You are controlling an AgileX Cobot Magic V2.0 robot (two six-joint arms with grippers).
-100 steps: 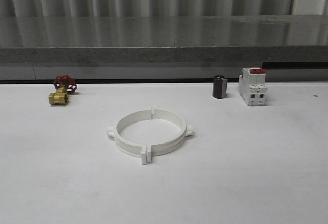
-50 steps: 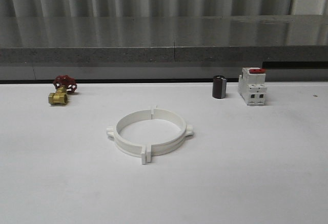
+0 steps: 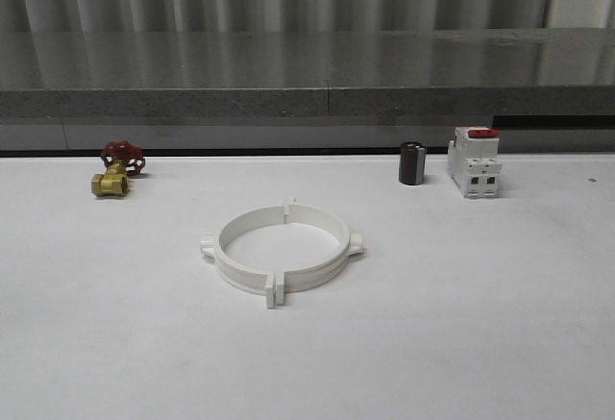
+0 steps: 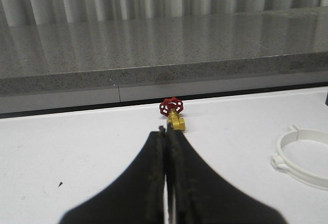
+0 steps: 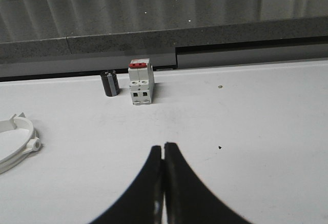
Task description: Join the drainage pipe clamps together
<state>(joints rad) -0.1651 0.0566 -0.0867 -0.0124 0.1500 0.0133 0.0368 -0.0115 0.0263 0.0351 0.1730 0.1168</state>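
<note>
Clamps: the two drainage pipe clamps [image 3: 282, 253] lie joined as one white ring at the centre of the front frame, on the white table [image 3: 461, 324]. Left gripper [image 4: 166, 131] and right gripper [image 5: 163, 147] both have fingers pressed together, holding nothing. A brass valve [image 3: 115, 170] sits upper left, a breaker [image 3: 474, 161] upper right.

Smooth white plastic drainage pipe clamps [image 3: 281, 254] on a matt white table [image 3: 480, 324] — brass-looking valve [image 3: 110, 183] glossy.
</note>
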